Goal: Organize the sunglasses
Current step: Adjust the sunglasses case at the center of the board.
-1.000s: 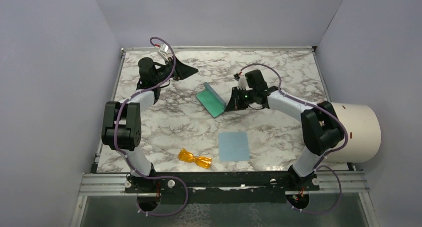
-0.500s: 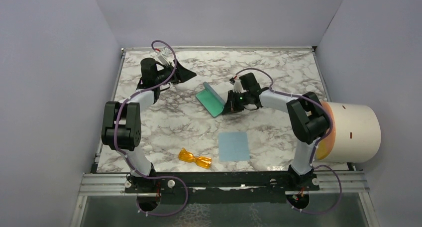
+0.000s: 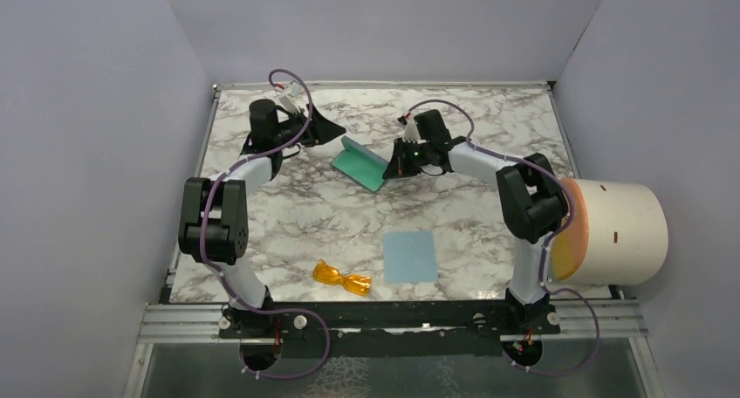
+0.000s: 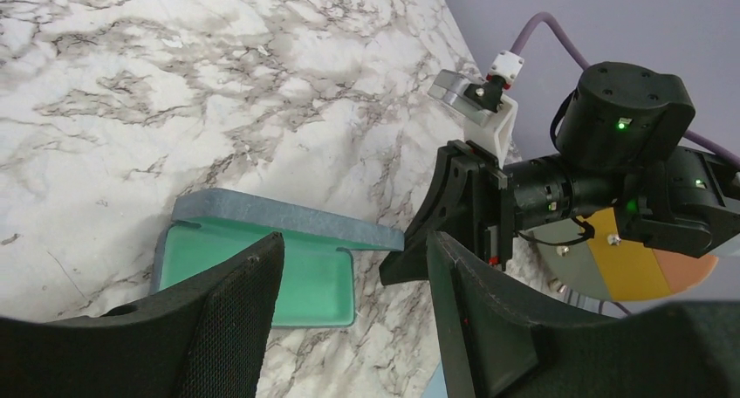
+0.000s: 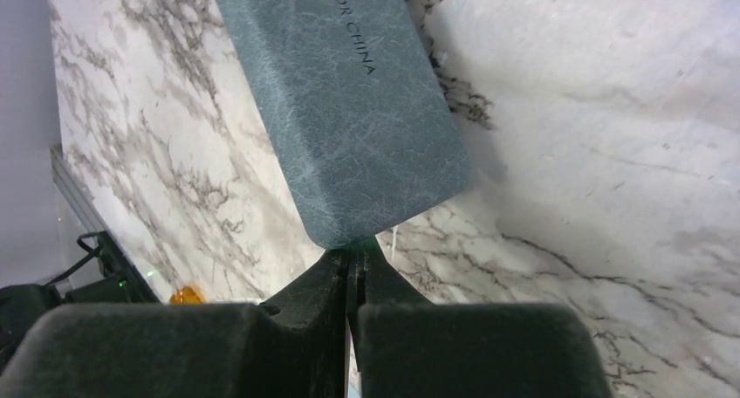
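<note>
The orange-amber sunglasses point(image 3: 342, 278) lie folded near the table's front edge, and a small part shows in the right wrist view point(image 5: 186, 295). The blue-grey case point(image 3: 358, 163) stands open at mid-table with its teal inside showing point(image 4: 305, 276). My right gripper point(image 3: 389, 172) is shut, pinching the case's right edge just below the raised lid point(image 5: 349, 110); its fingertips point(image 5: 349, 251) meet there. My left gripper point(image 3: 335, 130) is open and empty, just up-left of the case, its fingers point(image 4: 236, 302) framing the case. The light blue cloth point(image 3: 410, 257) lies flat right of the sunglasses.
A large white cylinder point(image 3: 621, 232) with an orange face lies at the table's right edge beside the right arm. Purple walls close in the table on three sides. A metal rail point(image 3: 393, 321) runs along the front.
My right gripper has moved up and to the left, taking the open case with it toward the left gripper. The left gripper has barely moved. Sunglasses and cloth are unchanged.
</note>
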You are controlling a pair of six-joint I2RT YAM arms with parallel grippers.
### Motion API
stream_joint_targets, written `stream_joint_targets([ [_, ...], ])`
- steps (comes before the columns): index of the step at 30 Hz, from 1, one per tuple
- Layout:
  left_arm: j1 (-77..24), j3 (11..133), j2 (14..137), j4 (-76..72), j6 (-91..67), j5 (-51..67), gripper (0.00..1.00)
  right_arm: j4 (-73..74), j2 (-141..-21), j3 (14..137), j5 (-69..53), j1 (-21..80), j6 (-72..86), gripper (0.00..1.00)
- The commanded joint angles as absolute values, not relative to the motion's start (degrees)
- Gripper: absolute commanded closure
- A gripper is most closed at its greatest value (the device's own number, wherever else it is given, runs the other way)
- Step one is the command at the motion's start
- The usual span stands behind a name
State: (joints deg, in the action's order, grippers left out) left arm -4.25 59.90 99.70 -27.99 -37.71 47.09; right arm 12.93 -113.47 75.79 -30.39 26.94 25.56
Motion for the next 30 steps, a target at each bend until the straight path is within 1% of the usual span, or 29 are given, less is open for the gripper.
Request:
stream_joint_targets([
  [1,-4.6,60.8,99.6,-25.6,-34.6,44.3,0.37,13.4,-116.1,79.3,-27.5,25.8,24.7,0.99],
  [10,-4.6,61.8,98.4,-17.6,-28.9,38.2,0.38,13.4,-120.4,84.0,-27.0,24.0,24.5,0.99],
  [23,-4.6,62.1,98.5,-17.1,-29.2,38.3,0.38,16.0,-124.8,91.8,-26.5,23.4,23.0,0.99],
  [30,-4.6,62.3,98.6,-17.1,-29.2,38.1,0.38,16.5,-124.5,92.1,-26.9,22.9,22.3,0.99],
])
